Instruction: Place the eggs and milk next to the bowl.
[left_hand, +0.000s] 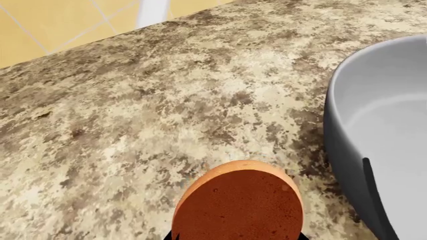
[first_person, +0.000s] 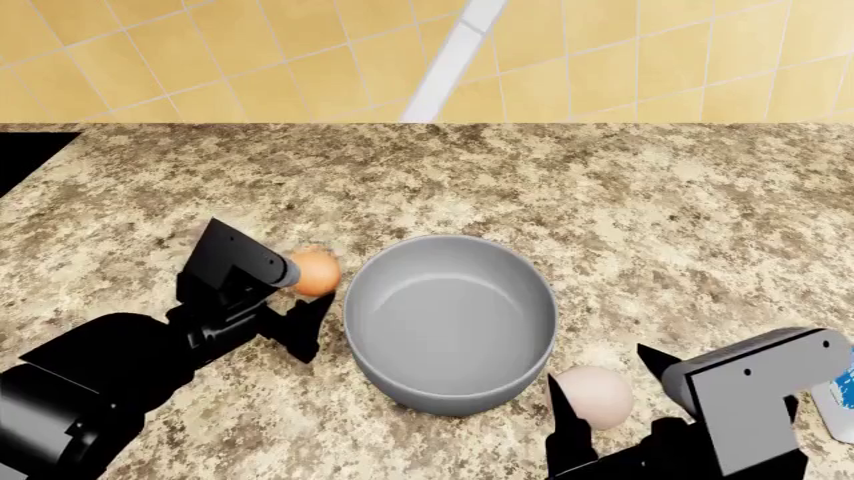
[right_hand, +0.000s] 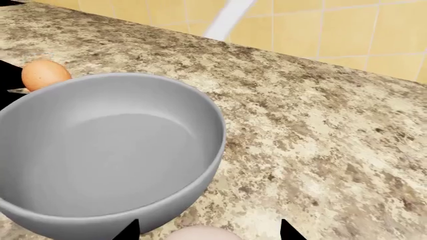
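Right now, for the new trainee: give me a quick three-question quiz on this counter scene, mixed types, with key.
1. True or false: the orange-brown egg lies inside the grey bowl.
2. Multiple choice: the pale egg sits at which side of the bowl, on the robot's own sides? A) left B) right C) inside it
3. Fill in: the thing cut off at the head view's right edge, with a blue label, is the ____.

Key
1. False: it is outside the bowl, at the left gripper.
2. B, near the right gripper.
3. milk jug
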